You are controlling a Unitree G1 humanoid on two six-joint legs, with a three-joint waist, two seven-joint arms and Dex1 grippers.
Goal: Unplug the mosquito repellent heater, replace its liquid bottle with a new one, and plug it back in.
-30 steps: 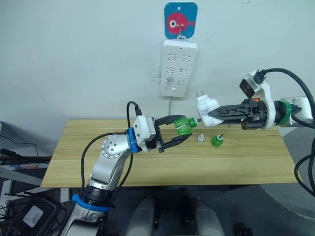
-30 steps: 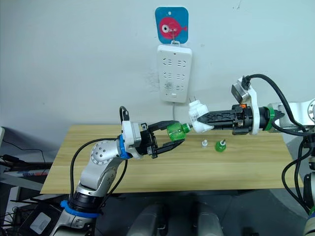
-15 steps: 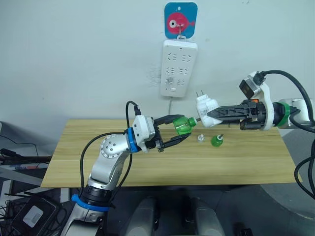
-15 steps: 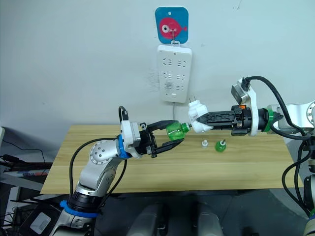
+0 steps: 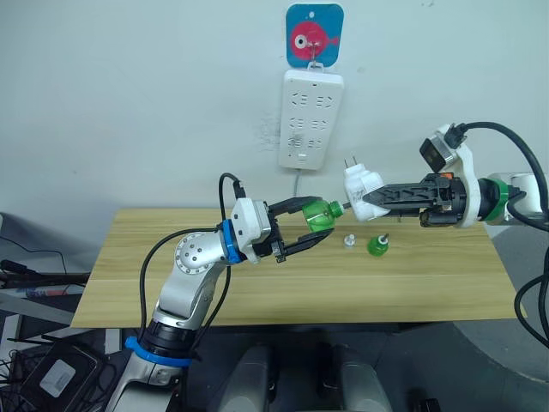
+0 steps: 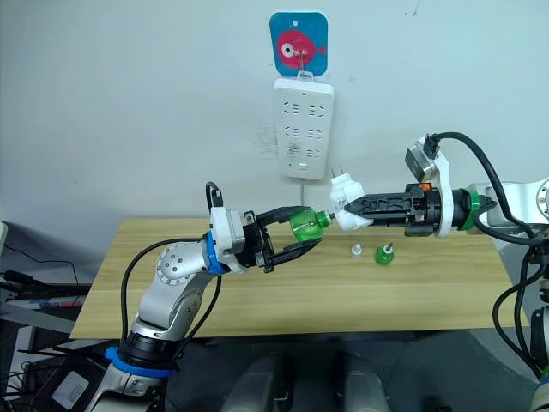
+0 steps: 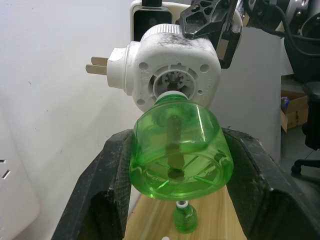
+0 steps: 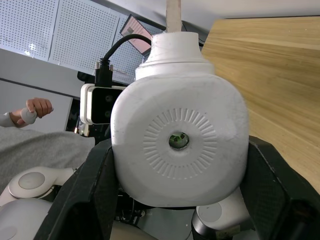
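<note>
Now up in the air above the back of the wooden table (image 5: 257, 283): mosquito repellent heater (image 5: 361, 185) clamped in the right gripper (image 5: 371, 199), held sideways with its plug prongs pointing up toward the wall and its socket end turned to the left arm. Held just short of that socket, neck first, a green liquid bottle (image 5: 322, 217), pinched between the two black fingers of the left gripper (image 5: 309, 223) across its round body. Seen from the left wrist, bottle neck still short of the threaded collar of the heater, wick running down the middle of the clear green plastic. Looks like the lining-up stage of the swap, both parts lifted clear of the table so each can be turned freely against the other. Down on the tabletop just below, a second green bottle (image 5: 377, 245) standing upright, and beside it a small white cap (image 5: 350, 241). Behind, on the wall, white power strip (image 5: 310, 120) hanging under a blue fish hook (image 5: 314, 34), sockets free for plugging back in. Through the right wrist view, vent hole centred on the heater's white face, and a person's hand (image 8: 35, 109) off at the edge.
</note>
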